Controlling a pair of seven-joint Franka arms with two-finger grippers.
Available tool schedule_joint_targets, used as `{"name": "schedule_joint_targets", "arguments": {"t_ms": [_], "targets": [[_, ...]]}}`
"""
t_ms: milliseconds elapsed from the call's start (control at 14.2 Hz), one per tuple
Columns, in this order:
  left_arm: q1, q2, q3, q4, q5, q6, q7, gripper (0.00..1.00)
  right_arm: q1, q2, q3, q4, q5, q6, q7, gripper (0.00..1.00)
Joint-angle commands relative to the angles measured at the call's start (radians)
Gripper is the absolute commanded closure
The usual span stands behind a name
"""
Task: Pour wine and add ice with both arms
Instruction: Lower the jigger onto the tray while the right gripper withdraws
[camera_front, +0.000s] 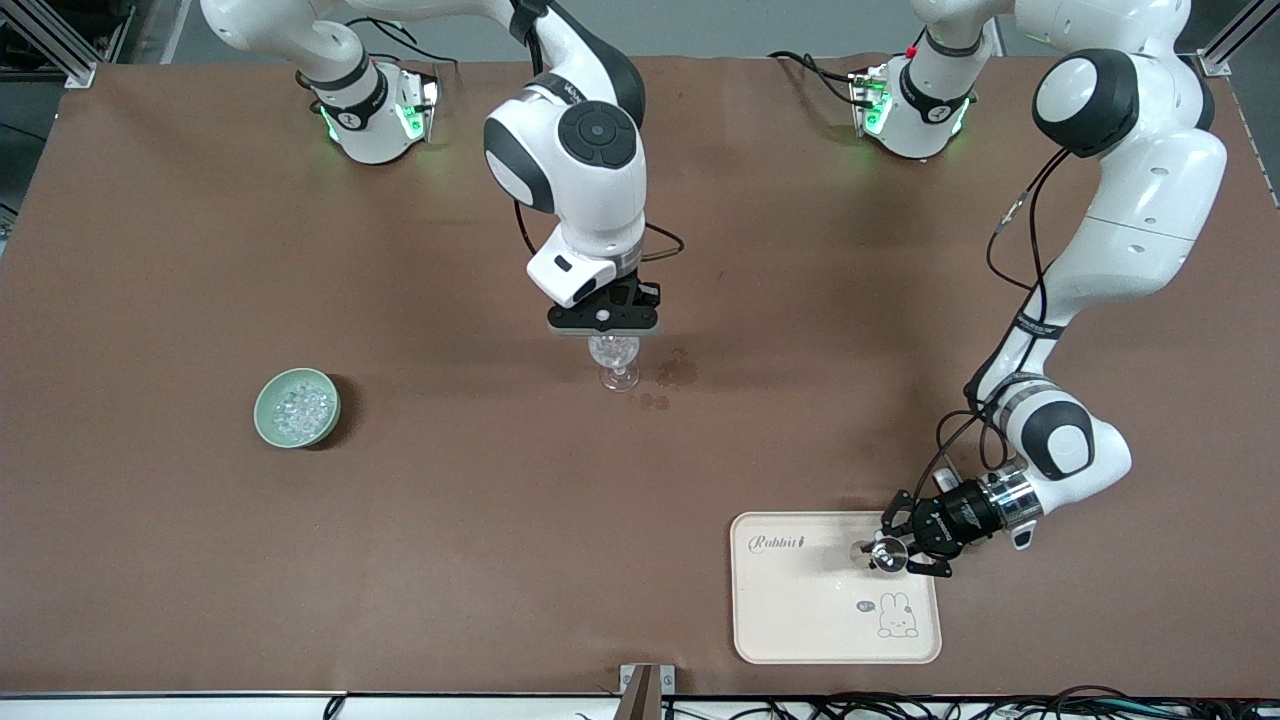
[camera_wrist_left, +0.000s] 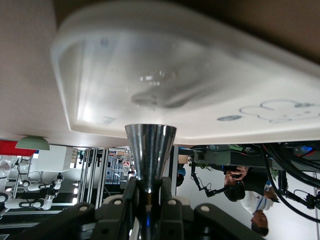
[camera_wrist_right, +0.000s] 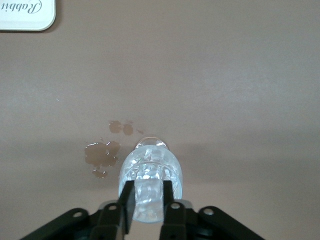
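A clear stemmed glass (camera_front: 617, 365) stands mid-table with clear ice lumps in it. My right gripper (camera_front: 604, 322) hangs straight over it. In the right wrist view, the right gripper (camera_wrist_right: 148, 189) is opening above the glass (camera_wrist_right: 172, 170). A pale green bowl (camera_front: 297, 408) of ice (camera_front: 302, 404) sits toward the right arm's end. My left gripper (camera_front: 888, 553) is low over a cream tray (camera_front: 800, 620), shut on a shiny metal cone-shaped cup (camera_wrist_left: 150, 147), and it (camera_wrist_left: 150, 189) points nearly sideways over the tray (camera_wrist_left: 90, 75).
Brown wet spill stains (camera_front: 680, 372) lie on the brown mat beside the glass, also in the right wrist view (camera_wrist_right: 102, 154). The tray's corner (camera_wrist_right: 30, 17) shows there. The green bowl (camera_wrist_left: 32, 143) shows small in the left wrist view.
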Motion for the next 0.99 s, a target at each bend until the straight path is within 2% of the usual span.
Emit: {"name": "schedule_joint_targets", "arguments": {"t_ms": [0, 281, 422, 704, 915], "targets": [[-0.001, 0.03, -0.004, 0.033, -0.027, 0.004, 0.03, 0.98, 0.015, 0.005, -0.01, 0.01, -0.024, -0.006, 0.013, 0.0], [-0.002, 0.035, -0.002, 0.033, -0.027, 0.004, 0.051, 0.96, 0.007, 0.005, -0.01, 0.012, -0.023, -0.011, 0.014, 0.0], [-0.004, 0.035, 0.006, 0.033, -0.027, 0.004, 0.053, 0.9, -0.019, -0.007, -0.017, 0.012, -0.023, -0.022, 0.008, 0.0], [-0.007, 0.033, 0.007, 0.03, -0.026, 0.004, 0.053, 0.59, -0.158, -0.105, -0.015, 0.001, -0.012, -0.072, -0.024, 0.0], [-0.007, 0.027, 0.009, 0.027, -0.024, 0.004, 0.05, 0.36, -0.282, -0.205, -0.012, -0.074, -0.008, -0.135, -0.215, 0.0]]}}
